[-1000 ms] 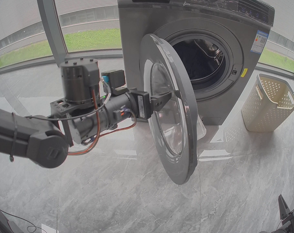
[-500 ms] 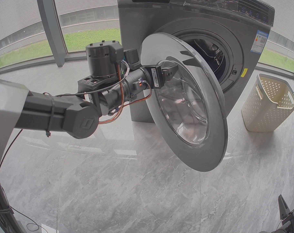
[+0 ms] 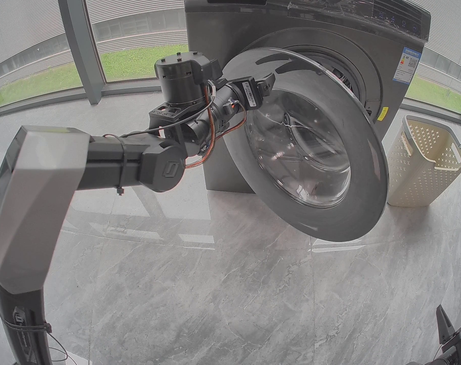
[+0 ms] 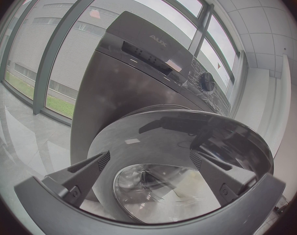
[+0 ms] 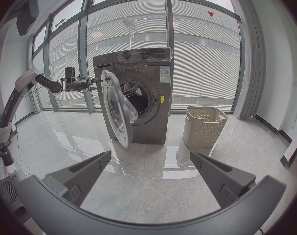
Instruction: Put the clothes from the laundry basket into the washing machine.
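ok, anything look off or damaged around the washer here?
Nothing spilled or askew. The door of the washing machine hangs partly open, with the left gripper open at its upper rim. The laundry basket stands upright beside the machine. Only oddity: fine branching lines in the door glass; crack or reflection, can't tell.
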### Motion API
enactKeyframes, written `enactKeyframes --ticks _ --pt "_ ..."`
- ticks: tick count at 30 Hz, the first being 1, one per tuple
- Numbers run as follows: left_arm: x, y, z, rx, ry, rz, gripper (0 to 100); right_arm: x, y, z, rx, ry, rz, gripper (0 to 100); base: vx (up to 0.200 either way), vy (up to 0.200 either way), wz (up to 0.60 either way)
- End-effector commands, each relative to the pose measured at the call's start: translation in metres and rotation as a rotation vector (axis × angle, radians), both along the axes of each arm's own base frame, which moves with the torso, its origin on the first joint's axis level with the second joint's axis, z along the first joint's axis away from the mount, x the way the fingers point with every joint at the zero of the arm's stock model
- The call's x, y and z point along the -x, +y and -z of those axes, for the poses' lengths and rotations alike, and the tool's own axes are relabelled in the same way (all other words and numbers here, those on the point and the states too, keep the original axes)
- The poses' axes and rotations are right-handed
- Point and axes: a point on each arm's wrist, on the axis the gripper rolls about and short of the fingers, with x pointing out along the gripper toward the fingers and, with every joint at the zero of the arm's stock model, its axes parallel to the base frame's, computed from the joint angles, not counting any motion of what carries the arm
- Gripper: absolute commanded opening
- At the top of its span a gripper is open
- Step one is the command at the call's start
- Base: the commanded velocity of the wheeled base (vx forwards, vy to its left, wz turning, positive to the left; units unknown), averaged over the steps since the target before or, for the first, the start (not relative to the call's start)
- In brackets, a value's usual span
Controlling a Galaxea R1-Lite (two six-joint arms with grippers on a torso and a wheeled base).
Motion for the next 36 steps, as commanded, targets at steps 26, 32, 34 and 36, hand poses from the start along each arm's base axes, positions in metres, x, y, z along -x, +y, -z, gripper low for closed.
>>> enactKeyframes --ticks 26,32,34,36 --pt "0.216 0.145 0.025 -0.122 0.229 0.028 100 0.000 0.000 0.005 -0.001 0.002 -0.001 100 0.000 0.000 0.00" --pt "0.302 0.210 0.078 -0.265 0.143 -0.014 100 0.000 0.000 0.005 0.003 0.007 0.002 100 0.000 0.000 0.00" --pt "0.316 0.222 0.094 -0.282 0.136 -0.041 100 0.000 0.000 0.005 0.004 0.007 0.004 100 0.000 0.000 0.00" --pt "0.319 0.224 0.097 -0.282 0.135 -0.047 100 0.000 0.000 0.005 0.004 0.005 0.004 100 0.000 0.000 0.00"
